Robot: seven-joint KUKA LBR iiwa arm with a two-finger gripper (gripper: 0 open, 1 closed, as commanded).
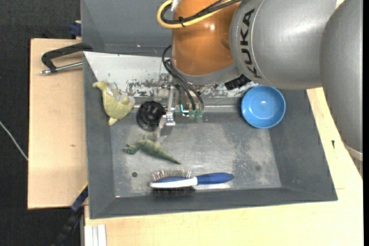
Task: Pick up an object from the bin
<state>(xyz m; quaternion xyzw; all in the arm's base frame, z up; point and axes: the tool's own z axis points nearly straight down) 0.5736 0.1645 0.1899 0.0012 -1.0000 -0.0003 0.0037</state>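
My gripper (168,119) hangs under the orange cover in the middle of the bin's back half. Its lower end sits just right of a black round thing (149,114), close to it or touching; I cannot make out which. A small green toy dinosaur (151,148) lies on the bin floor just below the gripper, toward the front. At the left wall, beyond the black thing, rests a pale yellow-green soft toy (117,103). Nothing shows in the gripper's hold.
A blue bowl (263,106) stands at the right of the bin, partly under the arm. A hairbrush with a blue and white handle (190,180) lies along the front wall. The big grey arm covers the bin's back right corner.
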